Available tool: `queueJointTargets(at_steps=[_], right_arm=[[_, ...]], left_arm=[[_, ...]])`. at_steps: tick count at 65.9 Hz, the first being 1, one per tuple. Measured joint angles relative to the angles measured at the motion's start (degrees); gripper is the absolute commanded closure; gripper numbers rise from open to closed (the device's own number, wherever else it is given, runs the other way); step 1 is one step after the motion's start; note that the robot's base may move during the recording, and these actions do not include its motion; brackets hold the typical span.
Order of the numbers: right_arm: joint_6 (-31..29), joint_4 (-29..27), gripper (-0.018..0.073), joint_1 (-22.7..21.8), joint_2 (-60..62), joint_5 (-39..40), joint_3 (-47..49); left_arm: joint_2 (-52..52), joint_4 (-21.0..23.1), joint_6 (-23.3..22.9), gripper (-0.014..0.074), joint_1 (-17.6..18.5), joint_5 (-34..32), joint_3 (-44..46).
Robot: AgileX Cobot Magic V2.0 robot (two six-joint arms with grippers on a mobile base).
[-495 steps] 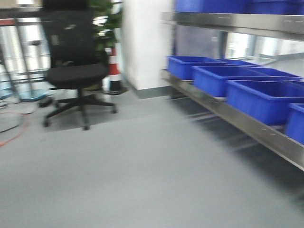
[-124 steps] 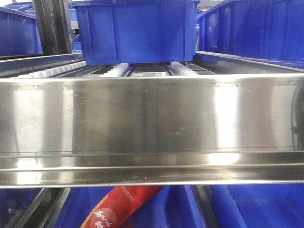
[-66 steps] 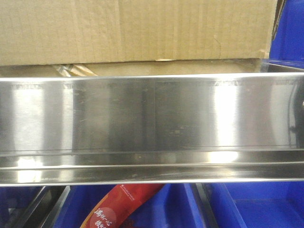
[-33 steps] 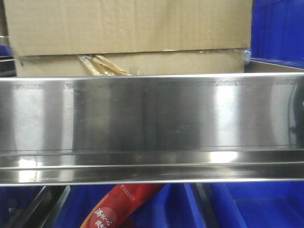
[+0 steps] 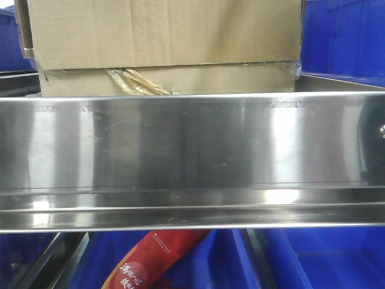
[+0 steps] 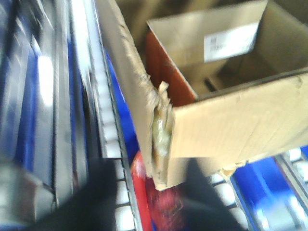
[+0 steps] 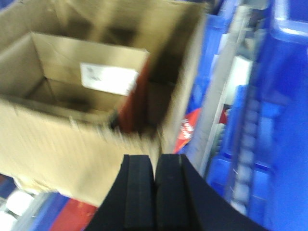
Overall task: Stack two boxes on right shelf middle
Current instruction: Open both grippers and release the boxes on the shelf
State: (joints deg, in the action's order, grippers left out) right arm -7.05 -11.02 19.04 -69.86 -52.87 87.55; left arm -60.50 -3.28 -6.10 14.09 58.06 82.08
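One box (image 5: 162,36) on shelf (image 5: 192,156), long axis along rail; right pincer (image 7: 155,192) together, left unclear.

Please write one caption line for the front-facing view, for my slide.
Brown cardboard box with torn tape behind the shiny steel shelf rail, blue bins beside it.

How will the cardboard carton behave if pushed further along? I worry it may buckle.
The carton probably flexes: its face is creased and the tape at its seam is torn. Its open top suggests weak walls. It looks light for its size.
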Motion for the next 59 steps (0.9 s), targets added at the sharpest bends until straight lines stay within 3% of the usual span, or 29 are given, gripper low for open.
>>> queueJointTargets(at_steps=[39,59], right_arm=[[-2.6,1.0,0.0721,0.0,32.1,32.3,-50.2],[-2.8,1.0,0.0721,0.0,43.7,38.1,-60.3]], left_arm=[[35.9,-3.7,0.1,0.0707,0.0,-28.6,-43.4],[50.3,-3.9,0.1,0.0707,0.0,-42.1,-58.4]])
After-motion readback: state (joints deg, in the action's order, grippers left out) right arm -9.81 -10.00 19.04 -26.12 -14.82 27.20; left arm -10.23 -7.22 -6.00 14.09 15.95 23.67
